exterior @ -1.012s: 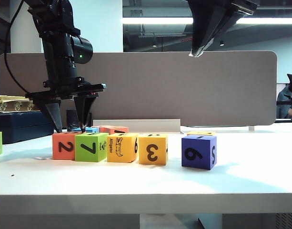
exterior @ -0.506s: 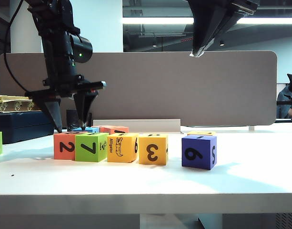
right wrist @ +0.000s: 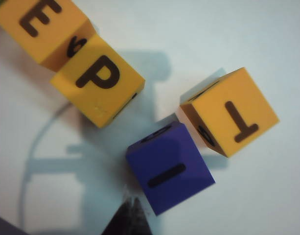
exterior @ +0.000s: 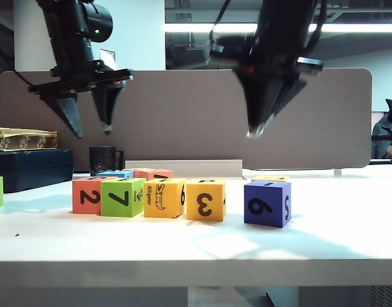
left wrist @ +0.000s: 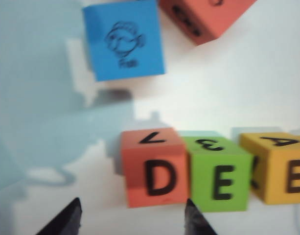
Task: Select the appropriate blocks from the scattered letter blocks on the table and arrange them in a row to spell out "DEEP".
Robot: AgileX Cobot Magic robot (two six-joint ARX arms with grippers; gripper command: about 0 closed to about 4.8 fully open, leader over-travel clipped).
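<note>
Orange, green and two yellow foam cubes sit in a tidy row near the front of the white table [exterior: 196,246], pretty much touching side to side. From the exterior view you see the red-orange block [exterior: 87,195] showing a "2", the green block [exterior: 122,197] with a "7", the alligator block [exterior: 162,197] and the yellow "3" block [exterior: 205,200]. The left wrist view shows the upper faces: D on the red-orange one [left wrist: 157,172], E on the green [left wrist: 219,178], another E on the yellow next to it [left wrist: 283,166], and the right wrist view catches that E cube [right wrist: 39,24] plus the P cube [right wrist: 98,78]. So DEEP is spelled out. The purple block [exterior: 266,203] sits a bit apart to the right of the row, with a yellow "T" block [right wrist: 230,110] just behind it. A blue fish block [left wrist: 124,40] and another orange block [left wrist: 206,17] are behind the row's left end. The left gripper [exterior: 88,125] hangs well above the row's left end with its fingers spread apart and nothing between them. The right gripper [exterior: 254,131] is up in the air above the gap between the "3" block and the purple one, fingertips pinched together, carrying nothing.
</note>
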